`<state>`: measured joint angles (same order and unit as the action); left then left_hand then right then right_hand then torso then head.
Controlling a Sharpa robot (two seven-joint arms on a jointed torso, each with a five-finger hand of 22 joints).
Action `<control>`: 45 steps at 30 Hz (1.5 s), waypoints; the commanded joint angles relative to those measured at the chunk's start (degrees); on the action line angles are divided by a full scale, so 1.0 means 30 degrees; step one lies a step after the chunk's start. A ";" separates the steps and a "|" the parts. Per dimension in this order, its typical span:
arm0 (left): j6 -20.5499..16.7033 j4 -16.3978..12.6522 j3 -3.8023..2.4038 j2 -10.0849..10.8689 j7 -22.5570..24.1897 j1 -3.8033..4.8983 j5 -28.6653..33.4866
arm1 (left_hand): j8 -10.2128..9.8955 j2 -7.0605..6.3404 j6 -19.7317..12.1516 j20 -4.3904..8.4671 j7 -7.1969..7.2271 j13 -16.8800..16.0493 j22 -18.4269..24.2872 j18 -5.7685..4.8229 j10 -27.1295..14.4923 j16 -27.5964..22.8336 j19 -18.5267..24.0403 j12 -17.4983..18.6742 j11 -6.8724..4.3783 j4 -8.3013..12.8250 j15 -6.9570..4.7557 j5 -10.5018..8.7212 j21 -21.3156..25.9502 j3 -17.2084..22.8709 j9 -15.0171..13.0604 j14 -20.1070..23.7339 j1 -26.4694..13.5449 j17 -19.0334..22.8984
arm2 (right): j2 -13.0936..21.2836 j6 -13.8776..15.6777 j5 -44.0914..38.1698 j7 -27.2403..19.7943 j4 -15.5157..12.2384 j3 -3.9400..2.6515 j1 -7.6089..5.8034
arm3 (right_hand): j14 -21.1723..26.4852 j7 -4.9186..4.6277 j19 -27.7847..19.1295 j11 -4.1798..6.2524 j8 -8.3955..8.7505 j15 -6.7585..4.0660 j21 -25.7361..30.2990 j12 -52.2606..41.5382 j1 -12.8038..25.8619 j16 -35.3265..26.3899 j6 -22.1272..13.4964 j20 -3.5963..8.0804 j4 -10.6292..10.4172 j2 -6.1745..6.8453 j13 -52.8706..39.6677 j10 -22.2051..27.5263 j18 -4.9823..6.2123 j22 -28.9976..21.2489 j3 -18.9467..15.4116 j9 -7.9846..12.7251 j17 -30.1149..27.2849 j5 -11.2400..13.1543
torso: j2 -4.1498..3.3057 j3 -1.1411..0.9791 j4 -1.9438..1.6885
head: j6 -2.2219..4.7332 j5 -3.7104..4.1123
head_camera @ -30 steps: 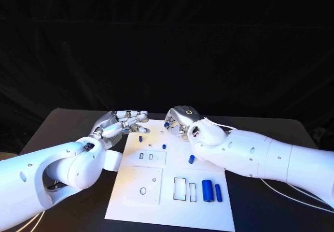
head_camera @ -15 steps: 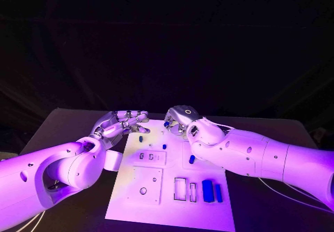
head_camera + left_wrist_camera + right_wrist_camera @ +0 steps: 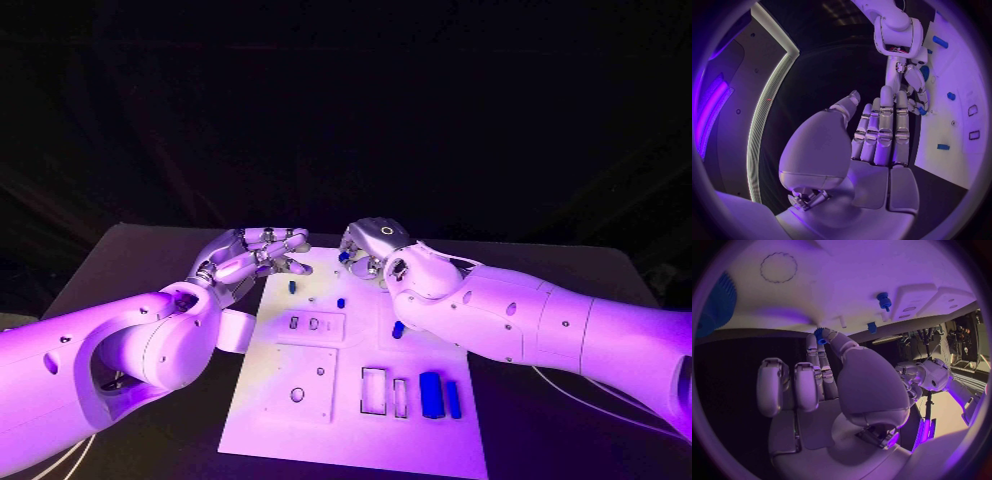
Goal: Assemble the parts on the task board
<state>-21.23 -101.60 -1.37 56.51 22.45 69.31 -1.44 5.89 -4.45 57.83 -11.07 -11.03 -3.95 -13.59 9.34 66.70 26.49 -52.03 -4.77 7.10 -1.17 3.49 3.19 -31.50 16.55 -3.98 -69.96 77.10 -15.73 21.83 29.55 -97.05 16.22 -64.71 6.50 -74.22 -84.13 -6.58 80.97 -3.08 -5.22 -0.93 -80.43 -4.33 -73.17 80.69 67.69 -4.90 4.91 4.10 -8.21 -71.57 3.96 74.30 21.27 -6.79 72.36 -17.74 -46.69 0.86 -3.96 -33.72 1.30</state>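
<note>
Right hand pinching small blue part above far edge of task board. Left hand empty, fingers extended, alongside. Recommend aligning part upright over socket before pressing.

Smooth plastic and brushed-looking metal over matt black.

The task board is showing a flat, matt white face that looks like plastic, while the small blue parts are catching a slight sheen (the fat cylinder most of all). The arms' shells are gleaming smooth and glossy; the left hand and right hand are looking like satin metal with dark seams. The table is lying dull and unreflective.
</note>
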 commanded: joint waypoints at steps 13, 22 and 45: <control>0.0075 -0.0035 -0.0016 -0.0051 0.0064 0.0060 0.0034 | -0.0115 0.0120 0.0097 0.0010 -0.0065 -0.0021 -0.0022 0.0352 0.0108 0.0061 0.0115 0.0068 0.0039 -0.0007 -0.0066 0.0019 -0.0097 0.0137 -0.0009 0.0130 -0.0051 -0.0023 | -0.0188 -0.0532 -0.0037 0.0164 0.0433 0.0010 0.0025 | -0.0834 -0.0676 -0.0511 -0.0624 0.0575 0.0368 0.0533 0.0294 0.0446 -0.0070 -0.2951 -0.0343 -0.0601 0.0841 0.0302 0.1420 -0.0053 -0.0819 0.0391 0.0087 -0.0313 0.0558 | -0.0020 0.0029 -0.0098 | 0.0005 0.0100; -0.0031 -0.0016 -0.0016 -0.0001 0.0076 0.0100 0.0034 | -0.0150 0.0114 0.0095 0.0006 -0.0075 -0.0022 -0.0031 0.0350 0.0104 0.0110 0.0144 0.0105 0.0049 0.0014 -0.0057 0.0018 -0.0122 0.0150 -0.0009 0.0201 -0.0050 -0.0067 | 0.0049 -0.0590 -0.0003 0.0335 -0.0028 0.0010 0.0020 | -0.0795 -0.0450 -0.0690 -0.0589 0.0504 0.0397 0.0819 0.0165 0.0893 -0.0113 -0.4546 -0.0482 -0.1086 0.1582 0.0293 0.1978 0.0049 -0.1113 -0.0018 0.0500 -0.0406 0.0879 | -0.0011 0.0045 -0.0111 | -0.0043 0.0040; 0.0085 0.0178 -0.0010 0.0240 -0.0009 0.0133 0.0138 | -0.0170 0.0133 0.0103 0.0000 -0.0077 -0.0023 -0.0033 0.0345 0.0107 0.0130 0.0180 0.0129 0.0053 0.0032 -0.0046 0.0021 -0.0131 0.0177 -0.0011 0.0279 -0.0034 -0.0092 | 0.7970 -0.4068 0.5897 -0.0018 -0.6967 -0.0610 -0.1424 | -0.1205 -0.0293 0.0024 0.0207 -0.0230 -0.0263 0.0235 -0.7089 0.1015 0.1034 -0.3611 0.0117 -0.2316 0.2538 -0.5852 -0.2634 -0.0185 0.0092 -0.2844 0.0153 0.1607 -0.0740 | 0.0304 0.0017 0.0347 | 0.0132 0.0275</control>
<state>-21.39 -101.06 -1.36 57.29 22.27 69.64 -1.29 5.62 -4.45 57.83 -11.07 -11.03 -3.95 -13.62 9.34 66.70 26.48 -52.03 -4.78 7.10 -1.01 3.48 3.19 -31.50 16.70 -3.98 -69.53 77.10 -15.92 45.75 22.90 -83.25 16.62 -85.38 4.67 -78.45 -84.03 -7.45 80.80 -2.38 -6.05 -1.26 -79.54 -23.61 -70.02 83.48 57.32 -4.65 -1.97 11.47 -24.09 -78.56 3.96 74.31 13.13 -6.42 74.88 -19.87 -45.90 1.02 -3.12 -33.38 2.06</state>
